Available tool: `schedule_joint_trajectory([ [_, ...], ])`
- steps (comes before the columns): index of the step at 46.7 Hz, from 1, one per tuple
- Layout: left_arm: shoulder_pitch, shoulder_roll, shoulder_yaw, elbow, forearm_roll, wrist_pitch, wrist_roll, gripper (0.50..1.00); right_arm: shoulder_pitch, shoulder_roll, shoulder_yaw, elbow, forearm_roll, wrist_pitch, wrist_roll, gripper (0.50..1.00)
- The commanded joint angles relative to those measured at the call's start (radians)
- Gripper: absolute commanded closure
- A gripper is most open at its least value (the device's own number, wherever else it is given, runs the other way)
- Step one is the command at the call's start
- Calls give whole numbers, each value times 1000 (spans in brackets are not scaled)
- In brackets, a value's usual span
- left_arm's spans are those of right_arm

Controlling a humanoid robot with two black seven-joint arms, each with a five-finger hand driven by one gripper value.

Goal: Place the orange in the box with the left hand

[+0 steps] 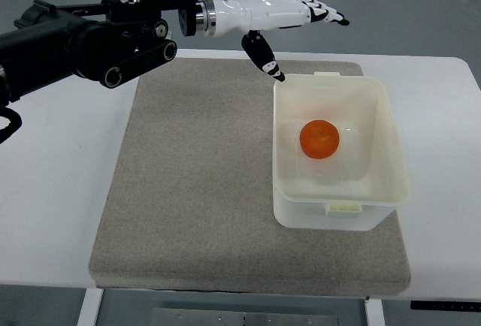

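Note:
An orange (319, 139) lies on the floor of a white plastic box (396, 162) at the right side of the mat. My left hand (297, 19) hovers above the box's far left corner, apart from the orange. Its white fingers (323, 10) are stretched out flat toward the right, and the black-tipped thumb (263, 57) hangs down toward the box rim. The hand is open and holds nothing. The black left arm (83, 37) comes in from the upper left. The right arm is out of view.
The box stands on a grey felt mat (195, 183) that covers the middle of a white table (52, 191). The table's front edge runs along the bottom of the view.

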Motion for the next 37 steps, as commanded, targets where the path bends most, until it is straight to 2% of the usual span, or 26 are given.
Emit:
schedule_joint_trajectory([
  [1,3,1,-2,123,-42,-7,0,512,0,0,0,0,0,0,0,574],
  [6,6,-5,7,283,-97,-12,0,512,0,0,0,0,0,0,0,574],
  [10,27,-6,10,355,-144,-12,0,512,0,0,0,0,0,0,0,574],
  [20,55,-10,7,473,-224,-12,0,514,0,0,0,0,0,0,0,574],
  [31,69,-11,1,520,-387,-38,0,521,0,0,0,0,0,0,0,574],
  [33,72,-13,0,527,-414,-41,35,521,0,0,0,0,0,0,0,574],
  [37,82,-17,-2,546,-470,-43,150,525,0,0,0,0,0,0,0,574],
])
